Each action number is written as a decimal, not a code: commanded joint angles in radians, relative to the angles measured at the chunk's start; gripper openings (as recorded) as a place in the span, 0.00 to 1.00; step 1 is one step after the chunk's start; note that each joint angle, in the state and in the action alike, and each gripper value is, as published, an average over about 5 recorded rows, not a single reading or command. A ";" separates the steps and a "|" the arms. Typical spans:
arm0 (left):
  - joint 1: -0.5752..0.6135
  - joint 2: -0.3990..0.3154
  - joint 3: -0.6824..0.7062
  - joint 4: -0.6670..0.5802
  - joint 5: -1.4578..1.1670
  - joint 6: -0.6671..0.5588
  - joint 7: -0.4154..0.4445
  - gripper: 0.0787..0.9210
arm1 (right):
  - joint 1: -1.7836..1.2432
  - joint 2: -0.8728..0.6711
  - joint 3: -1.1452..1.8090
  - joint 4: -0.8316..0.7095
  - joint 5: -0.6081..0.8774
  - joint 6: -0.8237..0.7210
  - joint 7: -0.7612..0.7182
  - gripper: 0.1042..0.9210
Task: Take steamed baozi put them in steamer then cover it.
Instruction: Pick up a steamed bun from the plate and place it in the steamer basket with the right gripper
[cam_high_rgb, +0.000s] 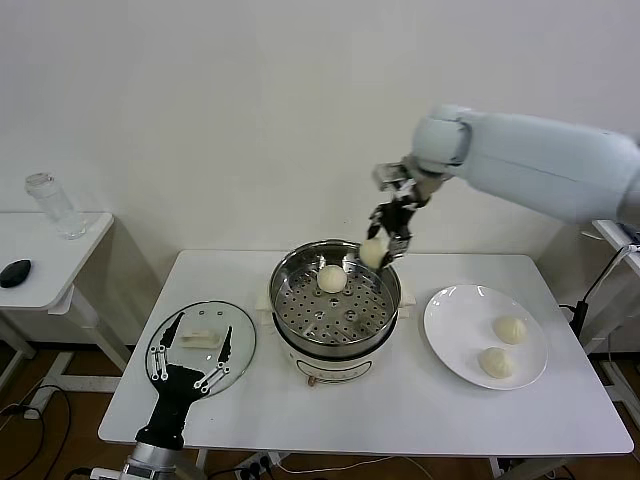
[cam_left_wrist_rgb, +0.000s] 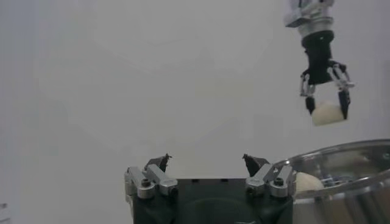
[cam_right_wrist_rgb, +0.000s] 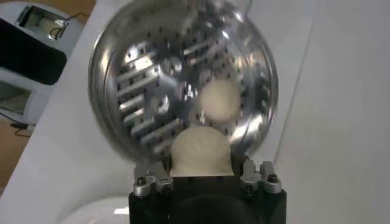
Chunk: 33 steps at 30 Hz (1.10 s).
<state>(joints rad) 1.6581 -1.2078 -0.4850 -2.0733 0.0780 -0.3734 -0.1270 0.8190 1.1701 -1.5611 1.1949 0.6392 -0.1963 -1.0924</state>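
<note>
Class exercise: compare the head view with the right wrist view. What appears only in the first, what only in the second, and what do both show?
Only the head view shows the plate with two baozi, the cover on the table and the left gripper open above it. Only the right wrist view looks straight down at the steamer's perforated floor. Both show the steamer, one bun inside it, and the right gripper holding a held bun.

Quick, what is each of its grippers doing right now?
Left gripper: open, empty, over the glass lid.
Right gripper: shut on a baozi, above the steamer.
</note>
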 joint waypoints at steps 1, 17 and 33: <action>-0.013 -0.003 0.007 0.006 0.004 -0.002 0.001 0.88 | -0.007 0.185 -0.061 0.005 0.088 -0.047 0.088 0.68; -0.019 -0.007 0.007 0.008 0.004 -0.008 0.001 0.88 | -0.096 0.289 -0.078 -0.042 0.079 -0.070 0.131 0.67; -0.017 -0.006 -0.008 0.010 0.001 -0.013 -0.002 0.88 | -0.156 0.291 -0.068 -0.063 0.037 -0.077 0.175 0.72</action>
<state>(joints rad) 1.6415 -1.2145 -0.4926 -2.0645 0.0792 -0.3852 -0.1283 0.6805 1.4434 -1.6257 1.1366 0.6818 -0.2699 -0.9362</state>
